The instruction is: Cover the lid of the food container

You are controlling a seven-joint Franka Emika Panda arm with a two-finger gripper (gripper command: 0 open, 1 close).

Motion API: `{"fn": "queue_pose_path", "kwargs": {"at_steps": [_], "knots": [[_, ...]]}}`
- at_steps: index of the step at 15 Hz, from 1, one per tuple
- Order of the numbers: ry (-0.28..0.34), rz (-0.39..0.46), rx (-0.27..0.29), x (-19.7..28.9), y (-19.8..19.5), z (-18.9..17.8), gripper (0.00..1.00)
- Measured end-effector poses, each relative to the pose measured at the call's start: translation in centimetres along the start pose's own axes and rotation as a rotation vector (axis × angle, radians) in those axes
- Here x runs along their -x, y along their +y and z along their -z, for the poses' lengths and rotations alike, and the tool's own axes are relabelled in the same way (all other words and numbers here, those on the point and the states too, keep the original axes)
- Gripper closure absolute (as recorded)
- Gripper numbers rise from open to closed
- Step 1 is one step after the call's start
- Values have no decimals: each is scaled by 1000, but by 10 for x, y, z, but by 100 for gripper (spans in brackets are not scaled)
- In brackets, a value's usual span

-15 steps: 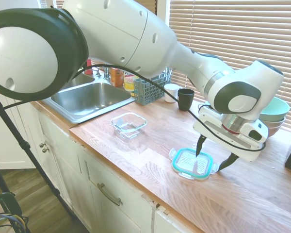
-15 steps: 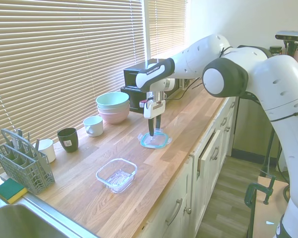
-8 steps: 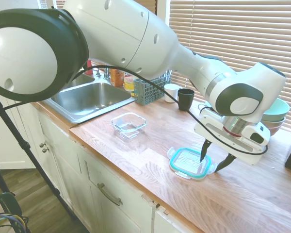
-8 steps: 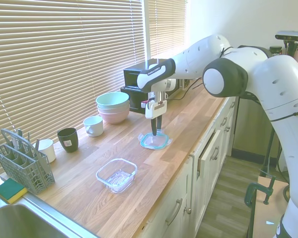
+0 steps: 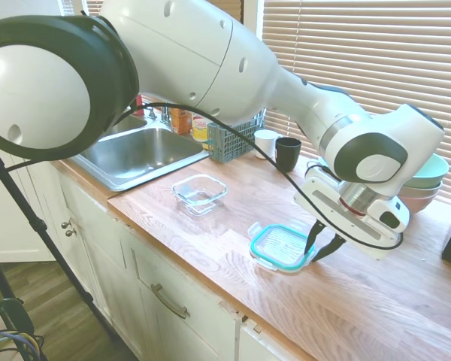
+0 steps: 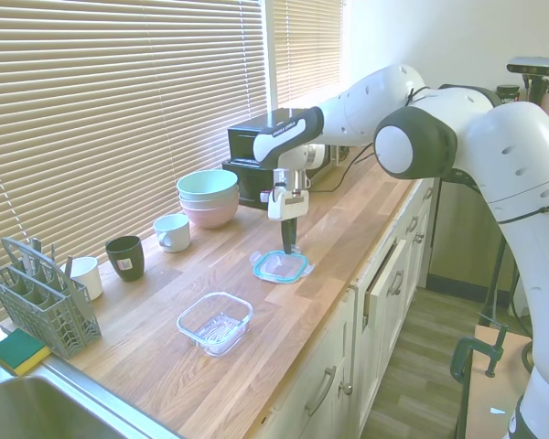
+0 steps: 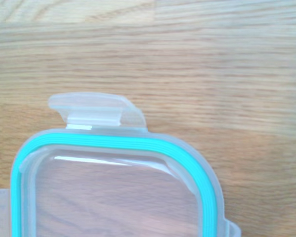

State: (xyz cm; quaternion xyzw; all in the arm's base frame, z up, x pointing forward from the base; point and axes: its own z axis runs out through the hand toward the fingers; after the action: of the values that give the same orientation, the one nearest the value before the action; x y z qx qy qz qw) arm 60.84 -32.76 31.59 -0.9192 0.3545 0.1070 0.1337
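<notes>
lid [image 7: 113,192] cropped by wrist view edge

The lid [image 5: 279,247] lies on the counter [image 5: 210,233], well apart from the food container [image 5: 200,193].

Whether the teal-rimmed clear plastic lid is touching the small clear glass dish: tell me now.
Apart. The first exterior view shows bare wooden countertop between the teal-rimmed clear plastic lid and the small clear glass dish; the second agrees.

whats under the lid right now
Only the bare wooden counter: its grain shows through the clear lid in the wrist view. The food container sits apart, toward the sink, uncovered. The hand hides only a bit of the lid's edge.
</notes>
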Motion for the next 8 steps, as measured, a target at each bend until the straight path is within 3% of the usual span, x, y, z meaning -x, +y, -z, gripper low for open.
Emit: {"fn": "queue_pose_path", "kwargs": {"at_steps": [5, 8], "knots": [[-4, -6, -5, 3, -6, 2, 100], [28, -4, -13, 20, -24, 27, 100]]}}
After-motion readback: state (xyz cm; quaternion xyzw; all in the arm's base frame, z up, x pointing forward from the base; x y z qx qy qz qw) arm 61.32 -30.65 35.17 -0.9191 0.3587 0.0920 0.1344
